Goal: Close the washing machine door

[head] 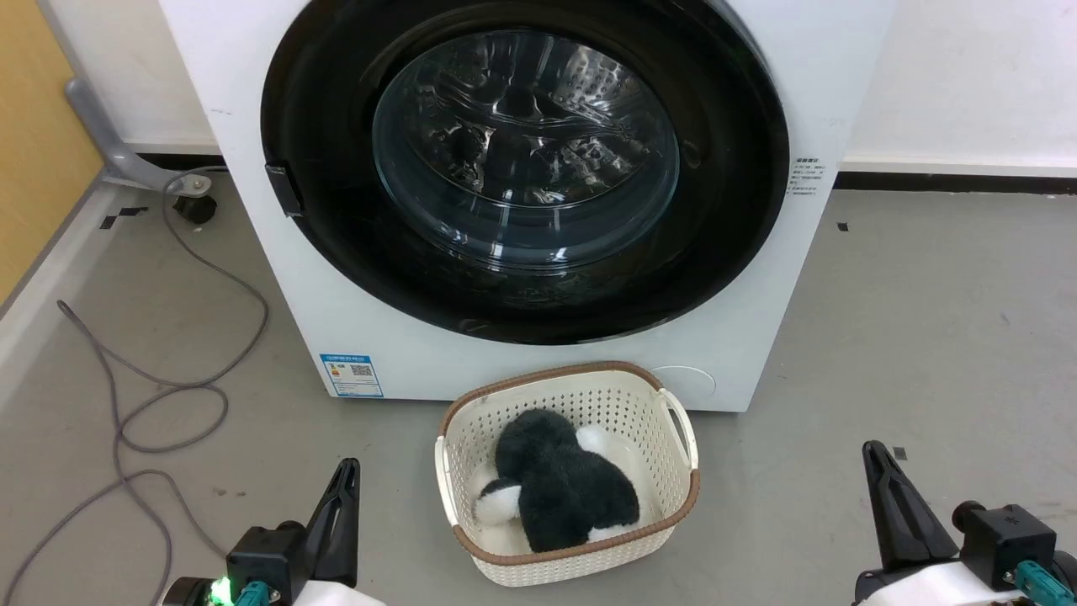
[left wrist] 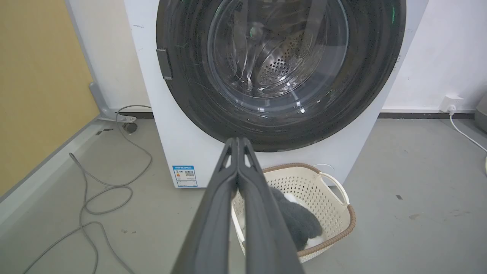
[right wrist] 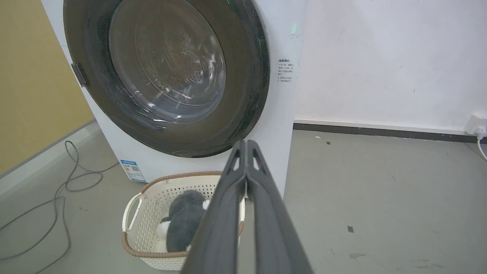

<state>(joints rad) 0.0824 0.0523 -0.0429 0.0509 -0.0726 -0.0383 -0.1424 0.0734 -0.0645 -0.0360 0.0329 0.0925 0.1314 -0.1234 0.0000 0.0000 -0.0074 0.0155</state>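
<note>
Near the floor's left edge, beside the grey cable (head: 126, 404), the left gripper (head: 347, 468) is seen with its fingers pressed together on nothing, well apart from the machine. In the middle, the washing machine door (head: 526, 160) is found lying flush against the white front, its catch (head: 283, 188) at the left rim, above the basket (head: 678, 421) set on the floor, so the closing is judged done or all but done. At the lower right, the right gripper (head: 873, 450) is likewise pinched together and empty; at most a press beside the catch is called for, since latching cannot be told.
</note>
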